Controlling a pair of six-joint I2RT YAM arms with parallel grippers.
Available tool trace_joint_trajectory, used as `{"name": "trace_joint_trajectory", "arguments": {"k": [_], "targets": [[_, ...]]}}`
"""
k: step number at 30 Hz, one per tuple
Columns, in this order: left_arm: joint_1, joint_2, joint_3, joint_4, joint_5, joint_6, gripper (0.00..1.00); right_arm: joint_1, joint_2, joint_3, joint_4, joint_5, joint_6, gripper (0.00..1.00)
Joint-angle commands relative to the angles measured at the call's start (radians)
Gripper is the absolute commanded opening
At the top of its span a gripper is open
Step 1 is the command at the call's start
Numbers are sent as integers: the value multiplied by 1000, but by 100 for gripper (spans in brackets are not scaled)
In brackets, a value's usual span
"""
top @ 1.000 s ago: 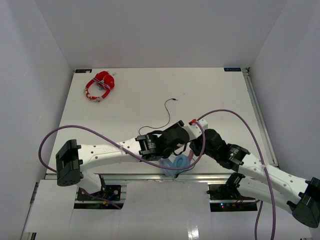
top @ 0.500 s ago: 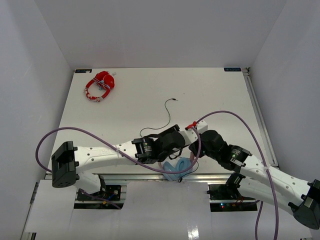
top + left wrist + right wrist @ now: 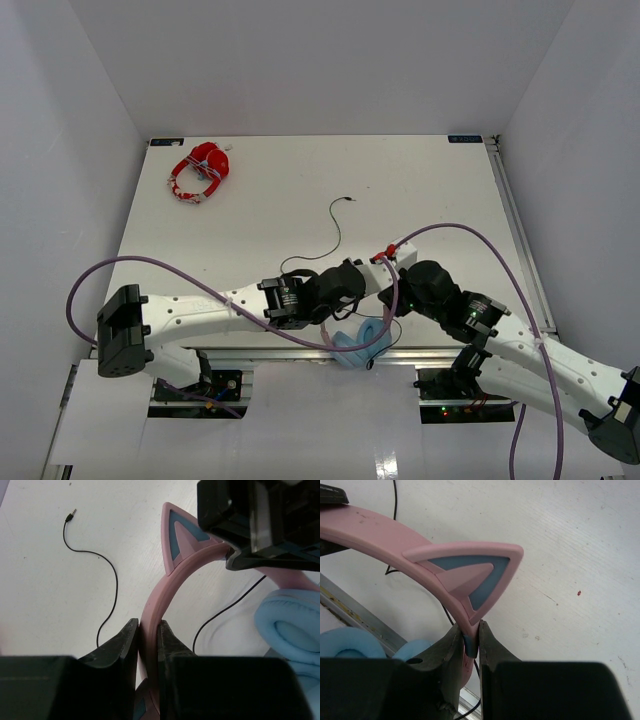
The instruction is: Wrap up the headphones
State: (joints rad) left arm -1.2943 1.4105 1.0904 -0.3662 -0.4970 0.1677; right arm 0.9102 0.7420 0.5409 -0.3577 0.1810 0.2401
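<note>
1. Headphones (image 3: 356,348) sit at the table's (image 3: 440,190) near edge.
2. My left claw (image 3: 148,637) pinches their pink headband (image 3: 152,600).
3. My right claw (image 3: 471,640) clamps it beside a cat ear (image 3: 470,575).
4. Cable (image 3: 112,575) lies loose.

Counts: headphones x2, i.e. one pink-and-blue set (image 3: 352,348) and one red-and-white set (image 3: 201,171). Black cable (image 3: 116,587) x1. Arms x2: left arm (image 3: 200,312), right arm (image 3: 530,345). Pincers x2: left pincer (image 3: 148,625), right pincer (image 3: 470,627). Counter (image 3: 440,190) x1.
</note>
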Motion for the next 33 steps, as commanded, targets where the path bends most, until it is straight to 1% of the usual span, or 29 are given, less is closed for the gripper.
{"name": "trace_joint_trajectory", "arguments": {"k": [1,4,9,11,12,13,15,18,20,25,33], "targets": [[0,37,-5,1,29,-35,12,5,-65,34,175,-56,41,8],[0,47,-10,11,32,-44,1,4,-82,31,182,-64,41,8],[1,50,-19,37,19,-66,0,4,-102,22,199,-56,38,8],[0,49,-21,46,-9,-76,0,4,-105,18,203,-54,41,8],[0,49,-22,48,-23,-81,0,4,-105,17,204,-52,43,16],[0,48,-23,51,-37,-89,0,4,-106,16,204,-50,45,27],[0,46,-27,54,-60,-97,0,3,-107,12,208,-45,49,40],[1,39,-26,56,-102,-121,0,4,-110,-2,217,-32,59,57],[1,32,-25,56,-123,-137,0,4,-108,-9,217,-21,66,64],[3,-6,-26,53,-130,-160,0,4,-107,-30,232,11,67,69],[1,-81,-56,51,-160,-215,0,4,-76,-55,234,107,61,70]]}}
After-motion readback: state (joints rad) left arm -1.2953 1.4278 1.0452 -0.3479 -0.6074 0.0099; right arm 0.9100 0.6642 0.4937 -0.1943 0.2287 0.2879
